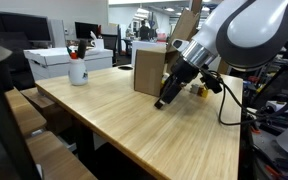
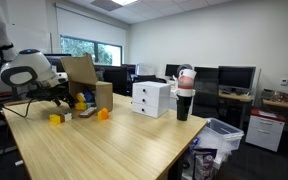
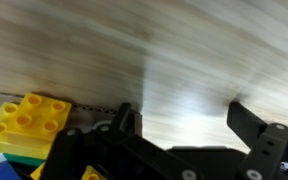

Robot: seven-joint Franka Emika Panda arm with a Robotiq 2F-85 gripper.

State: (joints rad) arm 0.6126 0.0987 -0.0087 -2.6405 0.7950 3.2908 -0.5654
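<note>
My gripper [image 3: 187, 118] hangs open just above the bare wooden table [image 3: 184, 50], with nothing between its two black fingers [image 3: 246, 115]. In the wrist view a yellow studded block [image 3: 26, 115] lies to the left of the jaws, resting on a green block [image 3: 14, 155]. In both exterior views the gripper [image 1: 164, 98] [image 2: 66, 104] points down at the tabletop, just in front of a cardboard box [image 1: 149, 70] [image 2: 84, 80]. A yellow block [image 2: 55, 118] and an orange block [image 2: 103, 114] lie on the table close by.
A white drawer unit [image 2: 151, 98] and a dark cup with a red and white top [image 2: 184, 100] stand further along the table. A white bottle [image 1: 77, 68] and a white box [image 1: 69, 60] sit at a far corner. Desks with monitors [image 2: 234, 78] fill the room behind.
</note>
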